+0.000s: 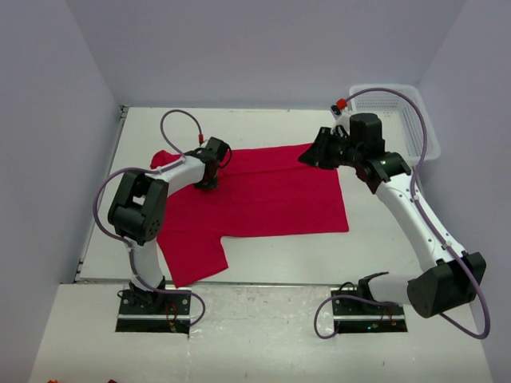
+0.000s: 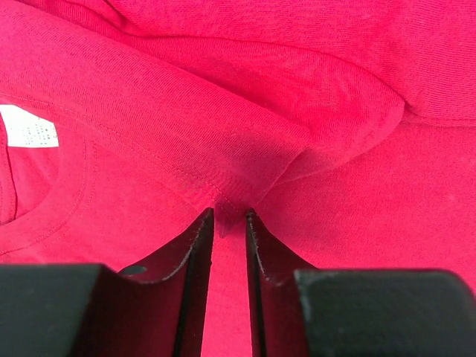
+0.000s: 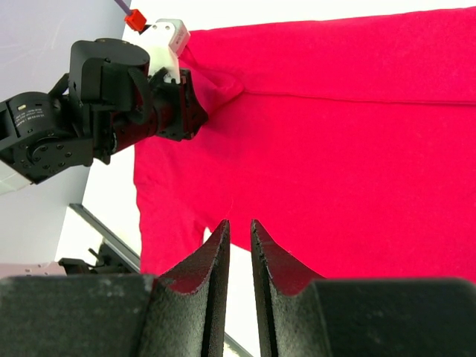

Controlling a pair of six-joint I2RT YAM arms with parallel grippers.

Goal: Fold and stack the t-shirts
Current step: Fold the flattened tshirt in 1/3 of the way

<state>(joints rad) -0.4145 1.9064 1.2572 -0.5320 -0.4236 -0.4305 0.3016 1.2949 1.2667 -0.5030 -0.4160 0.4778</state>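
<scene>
One bright red t-shirt (image 1: 271, 191) lies spread across the table, with a sleeve hanging toward the near left. My left gripper (image 1: 207, 177) rests on the shirt's left part near the collar. In the left wrist view the left gripper (image 2: 230, 214) is slightly open at the tip of a raised fold of the red cloth (image 2: 335, 223), and the white neck label (image 2: 30, 126) lies to its left. My right gripper (image 1: 311, 155) hovers above the shirt's far right corner. In the right wrist view the right gripper (image 3: 239, 223) has its jaws almost together with nothing between them, above the shirt (image 3: 335, 134).
A white mesh basket (image 1: 399, 120) stands at the far right edge of the table. Bare white table (image 1: 383, 239) lies right of the shirt. The left arm (image 3: 111, 97) shows in the right wrist view. Grey walls close in the sides and back.
</scene>
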